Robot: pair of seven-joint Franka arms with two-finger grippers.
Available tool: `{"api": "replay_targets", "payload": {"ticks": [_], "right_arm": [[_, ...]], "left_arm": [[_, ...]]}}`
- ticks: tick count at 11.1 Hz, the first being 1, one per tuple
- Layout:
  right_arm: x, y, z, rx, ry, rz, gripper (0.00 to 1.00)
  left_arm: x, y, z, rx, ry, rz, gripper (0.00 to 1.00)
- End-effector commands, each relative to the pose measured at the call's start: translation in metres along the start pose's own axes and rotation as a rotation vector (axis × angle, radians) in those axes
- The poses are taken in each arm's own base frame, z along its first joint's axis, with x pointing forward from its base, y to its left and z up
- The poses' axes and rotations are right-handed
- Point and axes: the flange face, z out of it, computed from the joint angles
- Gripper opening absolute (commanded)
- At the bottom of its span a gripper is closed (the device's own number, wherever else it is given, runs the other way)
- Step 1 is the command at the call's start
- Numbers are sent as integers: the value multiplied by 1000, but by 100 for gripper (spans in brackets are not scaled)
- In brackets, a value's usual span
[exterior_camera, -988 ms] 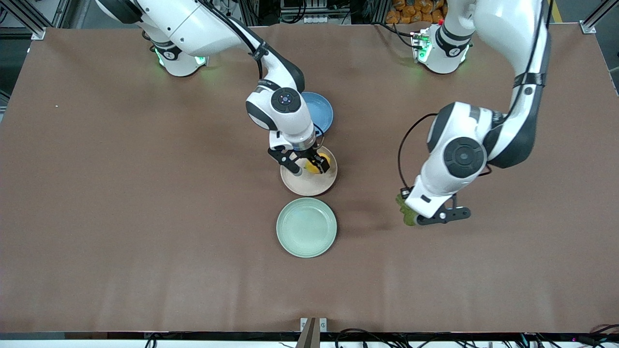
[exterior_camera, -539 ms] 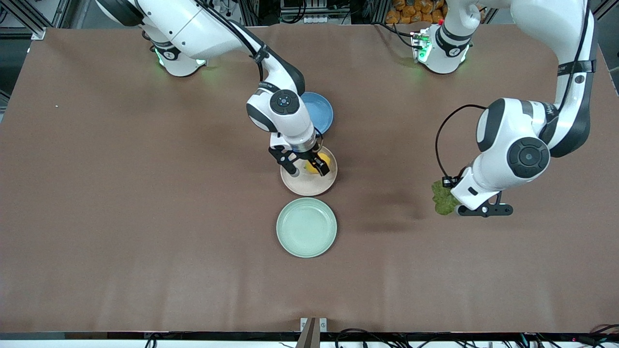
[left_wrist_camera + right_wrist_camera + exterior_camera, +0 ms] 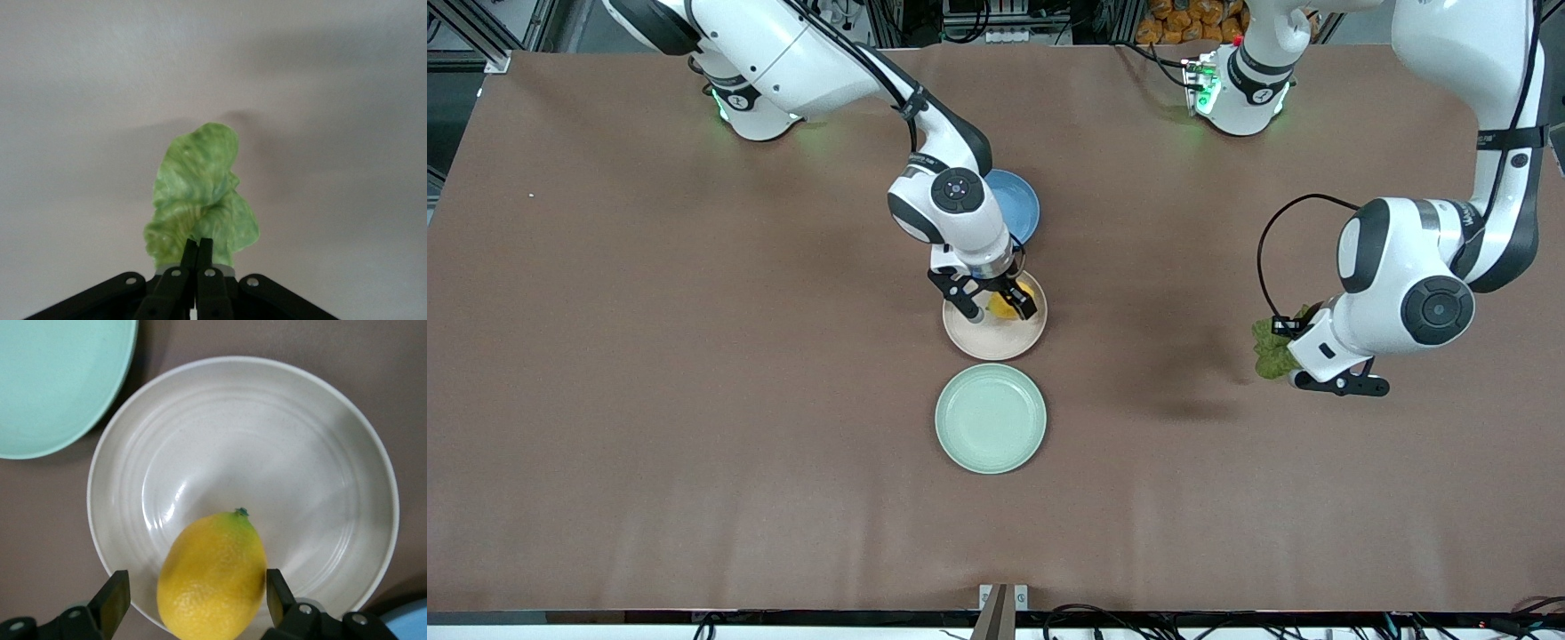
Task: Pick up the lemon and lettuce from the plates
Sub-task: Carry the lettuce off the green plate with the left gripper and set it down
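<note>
Carrying the lettuce (image 3: pixel 1272 352) clear of the plates, your left gripper (image 3: pixel 1294 369) had swung further toward the left arm's end of the table vs a sec before, and hung above bare cloth, well apart from the mint plate (image 3: pixel 990 418). Left wrist view showed its fingertips (image 3: pixel 197 252) clenched tight on the leaf's base, leaf dangling free over the tabletop. So lettuce pick looked done; mint plate sat empty.

Your right gripper (image 3: pixel 1003 305) hardly moved in that time. It was low over the beige plate (image 3: pixel 994 336), fingers (image 3: pixel 117 597) spread either side of the lemon (image 3: pixel 213 577), not yet closed, small gaps both sides. Lemon lay in the plate near the rim, toward the blue plate (image 3: pixel 1016 209). Judging from that, lemon grasp was the step left: you needed to close and lift. Round matte skin could roll off the sloped wall if the squeeze came off-centre.

Surface: brown table cloth (image 3: pixel 694 356), flat w/ soft creases, arm shadows on it. Mint plate sat nearer the front camera than beige; blue one farther. Above the table's top edge: frame posts, cables, a heap of orange stuff (image 3: pixel 1187 22), too small to ID.
</note>
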Motion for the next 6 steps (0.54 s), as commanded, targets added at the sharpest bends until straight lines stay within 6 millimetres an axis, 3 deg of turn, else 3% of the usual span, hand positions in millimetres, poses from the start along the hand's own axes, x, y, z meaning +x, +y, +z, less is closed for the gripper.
{"api": "replay_targets", "payload": {"ticks": [1,2,4,5,6], "right_arm": [[-9,0,9,1,6,-16,78],[-7,0,9,3,15,-27,65],[-6,-1,9,4,16,-29,25],[-5,-1,9,4,18,-31,7],[-4,-1,8,4,19,-33,0]], "left_arm": [[-5,7,21,16,-33,39,0],[-5,9,24,9,-39,40,0],[-9,20,33,8,-58,55,0],[-10,21,39,9,-78,58,42],[-11,25,43,10,-90,64,99]]}}
